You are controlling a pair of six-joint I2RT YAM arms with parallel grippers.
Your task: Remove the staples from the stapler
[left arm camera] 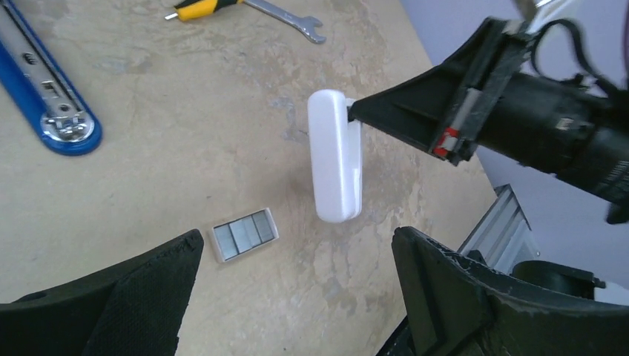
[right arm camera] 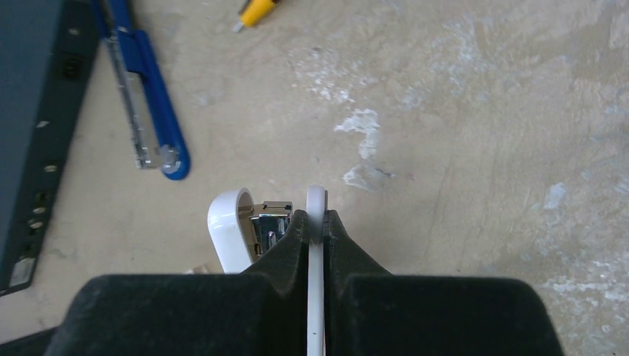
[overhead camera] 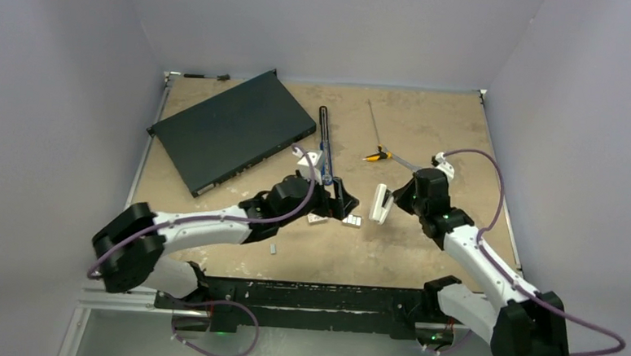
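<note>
Right gripper [right arm camera: 317, 222]: fingers pinched tight on the thin white leaf of the opened stapler [left arm camera: 335, 156], held on end over the table [left arm camera: 185, 119]. Left gripper [left arm camera: 297, 245]: spread wide, holding nothing. Staples [left arm camera: 245, 234]: grey strips in a small white tray [left arm camera: 219, 253] on the table, below the left gripper, near the stapler. Blue rail [left arm camera: 52, 104] and wrench [left arm camera: 293, 18] lie farther off.

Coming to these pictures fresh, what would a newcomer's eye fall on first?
The white stapler, pinched in the shut right gripper near the table's middle, stands out first. Just left of it, silver staples lie on the table by the open left gripper. A big dark flat box fills the back left.
</note>
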